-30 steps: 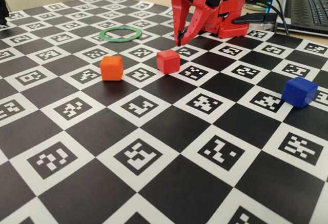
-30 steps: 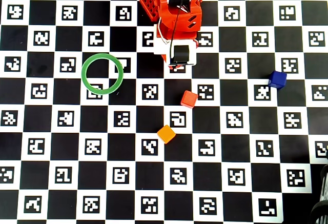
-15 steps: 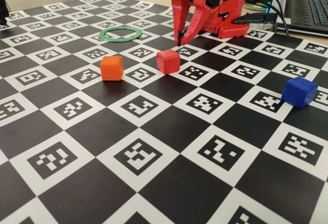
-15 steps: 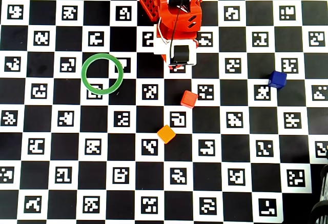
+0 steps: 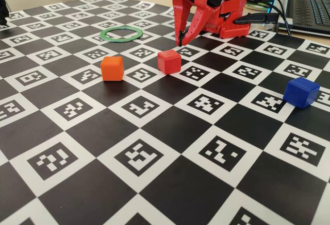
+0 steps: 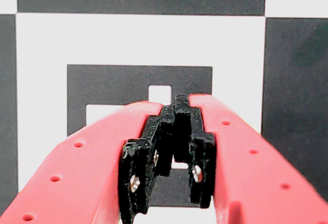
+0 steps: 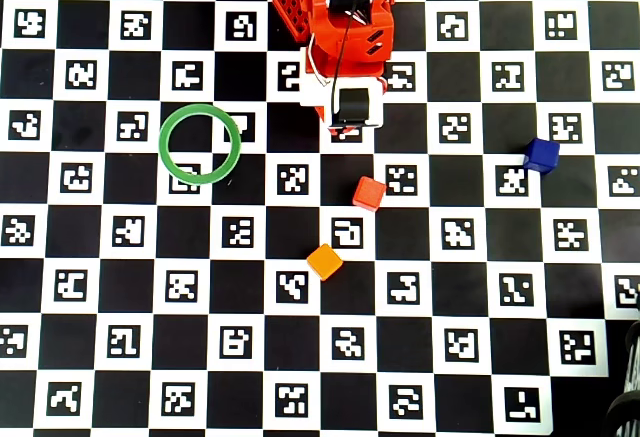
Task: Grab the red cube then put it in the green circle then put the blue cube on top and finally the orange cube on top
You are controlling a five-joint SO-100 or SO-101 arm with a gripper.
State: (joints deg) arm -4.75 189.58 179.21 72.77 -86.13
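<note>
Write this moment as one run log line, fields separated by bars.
gripper: shut, empty | red cube: on board | blue cube: apart | orange cube: apart | green circle: empty

Folded back near its base, red arm [image 7: 338, 27] tucked low, gripper [image 5: 179, 43] pointing steeply down just above the board, jaws pressed together, holding nothing in the wrist view.

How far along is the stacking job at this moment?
Nothing looks done yet. The green circle is empty. The red cube, orange cube and blue cube all sit apart on the checkered board. The hand is shut and empty in the wrist view, tip down behind the red cube. All three placements remain, red first.
</note>
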